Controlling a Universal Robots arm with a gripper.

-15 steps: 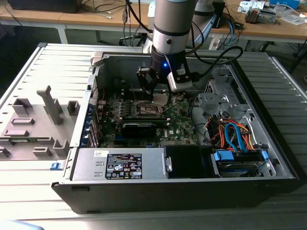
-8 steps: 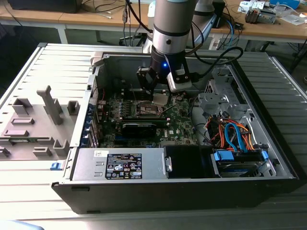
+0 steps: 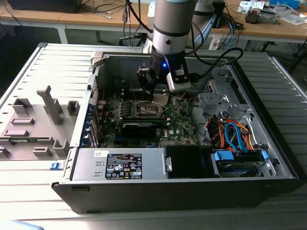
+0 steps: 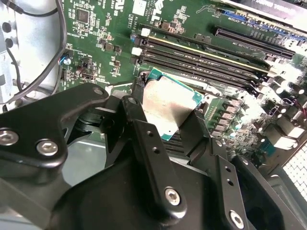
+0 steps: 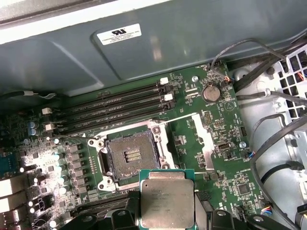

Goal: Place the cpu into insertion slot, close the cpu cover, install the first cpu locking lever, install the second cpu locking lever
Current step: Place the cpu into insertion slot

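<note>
Gripper (image 4: 163, 114): black fingers clenched on the cpu (image 5: 167, 201), gripped by its edges and held flat, metal top up, likely for level lowering. Position: over the motherboard (image 5: 225, 129), just beside the bare insertion slot (image 5: 132, 155); not yet seated.

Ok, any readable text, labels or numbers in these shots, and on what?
None legible.
The white sticker on the grey case wall: print too small.
The dark label on the silver power supply box: too small.
The silver-topped square cpu: faint etched marks, unreadable.
</note>
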